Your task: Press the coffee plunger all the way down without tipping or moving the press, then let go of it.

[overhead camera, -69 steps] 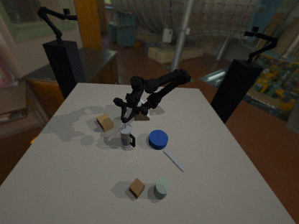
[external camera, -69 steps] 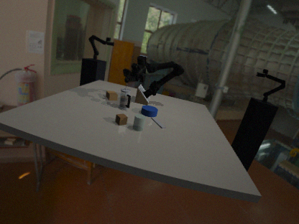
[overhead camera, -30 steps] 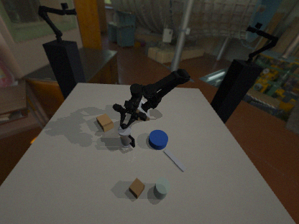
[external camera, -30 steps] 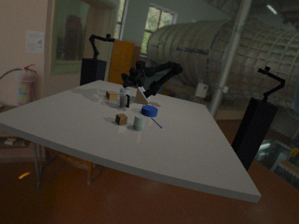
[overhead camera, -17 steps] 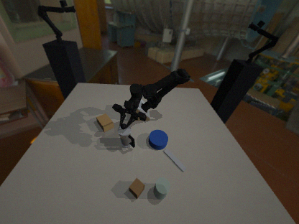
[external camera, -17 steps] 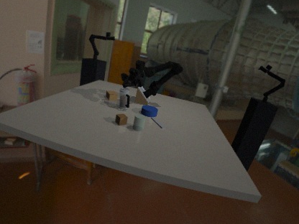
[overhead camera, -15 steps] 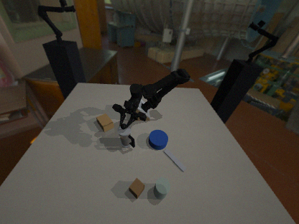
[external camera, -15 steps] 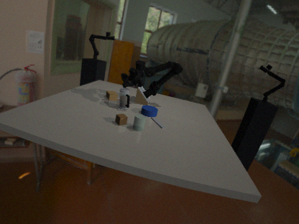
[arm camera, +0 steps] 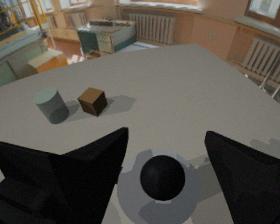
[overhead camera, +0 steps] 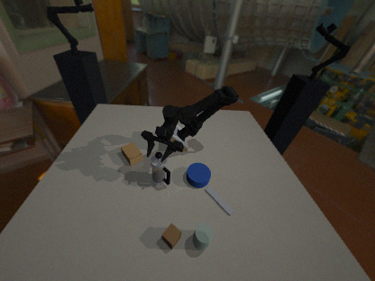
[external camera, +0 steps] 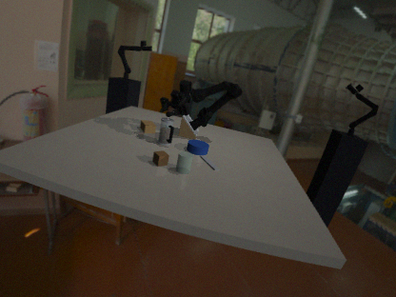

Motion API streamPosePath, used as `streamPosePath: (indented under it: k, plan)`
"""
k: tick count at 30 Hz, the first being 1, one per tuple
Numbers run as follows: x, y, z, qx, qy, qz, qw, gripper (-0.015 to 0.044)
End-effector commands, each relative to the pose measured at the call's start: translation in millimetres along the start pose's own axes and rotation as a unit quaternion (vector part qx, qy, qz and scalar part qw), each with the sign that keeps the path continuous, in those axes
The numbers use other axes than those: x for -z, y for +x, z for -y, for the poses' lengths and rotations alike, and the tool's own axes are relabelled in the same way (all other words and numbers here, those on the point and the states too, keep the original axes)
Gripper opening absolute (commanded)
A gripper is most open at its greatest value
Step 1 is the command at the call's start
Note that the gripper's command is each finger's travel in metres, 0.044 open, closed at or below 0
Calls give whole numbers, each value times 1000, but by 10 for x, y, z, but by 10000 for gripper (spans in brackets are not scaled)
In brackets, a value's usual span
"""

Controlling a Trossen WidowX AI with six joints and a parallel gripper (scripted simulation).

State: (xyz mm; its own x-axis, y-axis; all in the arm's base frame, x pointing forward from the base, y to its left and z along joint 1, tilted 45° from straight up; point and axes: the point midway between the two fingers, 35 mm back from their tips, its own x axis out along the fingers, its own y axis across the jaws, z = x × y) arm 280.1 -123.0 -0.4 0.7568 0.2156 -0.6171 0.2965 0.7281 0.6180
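The coffee press [overhead camera: 158,174] [external camera: 164,133] stands upright on the table, a clear cylinder with a black handle on its right side in the top and exterior views. Its black plunger knob [overhead camera: 159,155] [arm camera: 162,177] sits close above the pale round lid [arm camera: 131,196]; no length of rod shows between them. My gripper [overhead camera: 156,158] [arm camera: 167,135] is open and points down at the top of the press. In the wrist view the fingers stand wide on either side of the knob, with gaps on both sides. The fingertips are too small to make out in the exterior view.
A tan block [overhead camera: 132,154] [external camera: 148,127] lies left of the press. A blue round thing [overhead camera: 198,175] [external camera: 198,147] and a flat grey strip [overhead camera: 219,201] are to its right. A brown cube [overhead camera: 171,235] [arm camera: 93,101] and a pale green cylinder [overhead camera: 203,236] [arm camera: 52,105] stand nearer the front.
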Motion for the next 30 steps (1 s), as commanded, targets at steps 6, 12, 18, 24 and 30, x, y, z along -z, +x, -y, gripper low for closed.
streamPosePath:
  k: [6, 12, 18, 24, 30]
  plan:
    - [-13, -11, 5, 1, 0, -1, 1000, 440]
    - [-370, -321, 21, 3, 2, -7, 1000, 440]
    - [-564, -592, -18, 2, 4, -9, 1000, 440]
    - [-557, -588, -16, 2, 4, -9, 1000, 440]
    - [-557, -588, -16, 2, 4, -9, 1000, 440]
